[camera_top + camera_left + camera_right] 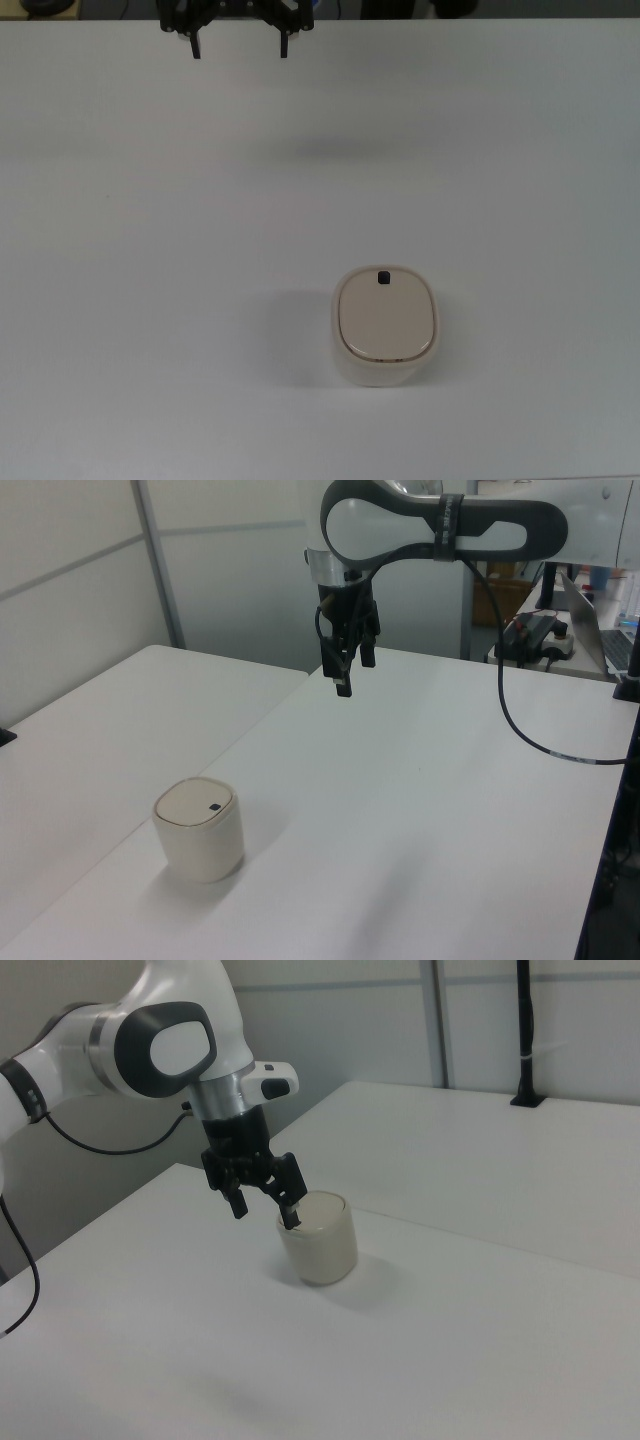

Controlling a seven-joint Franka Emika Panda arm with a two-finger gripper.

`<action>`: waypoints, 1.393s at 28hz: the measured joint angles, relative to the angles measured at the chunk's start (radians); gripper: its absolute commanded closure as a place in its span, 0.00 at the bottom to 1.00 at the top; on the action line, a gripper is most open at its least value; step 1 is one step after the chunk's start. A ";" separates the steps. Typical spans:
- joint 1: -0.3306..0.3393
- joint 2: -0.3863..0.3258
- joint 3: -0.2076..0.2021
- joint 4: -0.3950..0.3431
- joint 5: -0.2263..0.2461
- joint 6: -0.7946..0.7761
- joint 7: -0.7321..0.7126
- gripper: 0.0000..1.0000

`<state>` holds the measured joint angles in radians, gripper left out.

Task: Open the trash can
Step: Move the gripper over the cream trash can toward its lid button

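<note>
Tabletop (150, 250), white and broad, carries only the trash can (385, 325); grey wall panels stand behind it in the left view, with a second white table beside it. Bare surface lies on every side of the trash can, which sits close to the seam with the second table. Its beige lid (386, 315) lies flat and closed, the black button (384, 278) at the rim. The gripper (240, 45) hangs above the table, well apart from the trash can, jaws spread and holding nothing.
</note>
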<state>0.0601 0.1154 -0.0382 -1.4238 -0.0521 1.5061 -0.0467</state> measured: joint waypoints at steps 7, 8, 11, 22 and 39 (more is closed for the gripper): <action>0.000 0.000 0.000 0.000 0.000 0.000 0.000 0.80; 0.000 0.000 0.000 0.000 0.000 0.000 0.000 0.96; 0.000 0.001 0.000 -0.001 0.000 0.000 0.000 1.00; 0.000 0.002 0.000 -0.001 0.003 0.000 -0.017 1.00; 0.004 0.022 0.004 -0.003 0.011 0.064 -0.024 1.00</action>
<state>0.0641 0.1378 -0.0345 -1.4265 -0.0411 1.5701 -0.0708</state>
